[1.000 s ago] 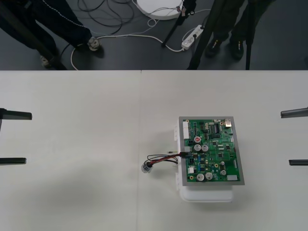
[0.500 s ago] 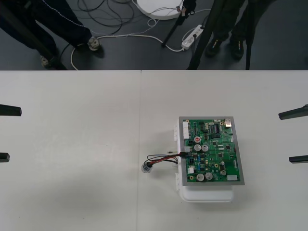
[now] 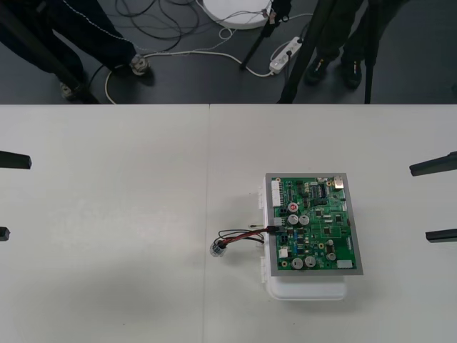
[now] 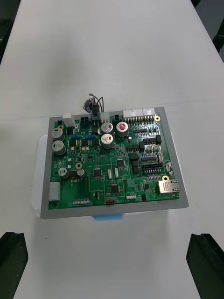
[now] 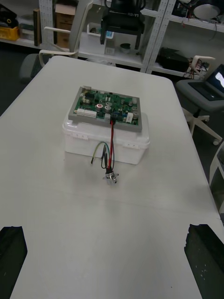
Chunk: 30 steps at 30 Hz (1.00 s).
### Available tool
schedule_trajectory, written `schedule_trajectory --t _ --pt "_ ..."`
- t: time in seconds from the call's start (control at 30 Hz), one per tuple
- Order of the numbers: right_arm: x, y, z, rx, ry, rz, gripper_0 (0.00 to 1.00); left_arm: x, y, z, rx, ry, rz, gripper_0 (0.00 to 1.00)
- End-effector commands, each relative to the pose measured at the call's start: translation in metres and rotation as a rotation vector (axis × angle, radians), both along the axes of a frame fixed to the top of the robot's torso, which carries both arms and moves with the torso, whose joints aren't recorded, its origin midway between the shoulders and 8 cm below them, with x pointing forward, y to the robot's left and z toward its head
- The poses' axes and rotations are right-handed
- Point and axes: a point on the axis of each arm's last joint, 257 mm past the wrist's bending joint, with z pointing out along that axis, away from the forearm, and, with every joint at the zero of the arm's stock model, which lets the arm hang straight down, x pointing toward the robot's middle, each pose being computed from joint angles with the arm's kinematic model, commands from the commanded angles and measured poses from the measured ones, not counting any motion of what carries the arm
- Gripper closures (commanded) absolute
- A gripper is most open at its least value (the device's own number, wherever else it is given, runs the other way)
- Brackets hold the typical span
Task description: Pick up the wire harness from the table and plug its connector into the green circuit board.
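Harness's resting place, the table (image 3: 107, 286): plain and light, carrying everything listed below.
White base (image 3: 307, 289): on the table towards my right side, under the board.
Green circuit board (image 3: 314, 225): flat on the base, inside a grey frame.
My left gripper (image 3: 7, 197): at the table's left edge, well apart from the board, fingers spread wide, holding nothing.
My right gripper (image 3: 437, 200): at the table's right edge, near the board but clear of it, fingers also wide apart, empty.
Wire harness (image 3: 243, 236): red, black and green wires running from the board's edge on my left-arm side down to the table.
Plug (image 3: 275, 229): seated at that edge of the board, with the wires rising to it.
Socket (image 3: 216, 249): round metal, lying on the table just beside the base.
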Motion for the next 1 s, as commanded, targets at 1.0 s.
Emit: schedule_trajectory --t 1.0 --pt "-0.016 -0.017 0.033 0.086 -0.05 -0.041 0.0 -0.012 0.001 0.006 0.047 -0.02 -0.05 0.0"
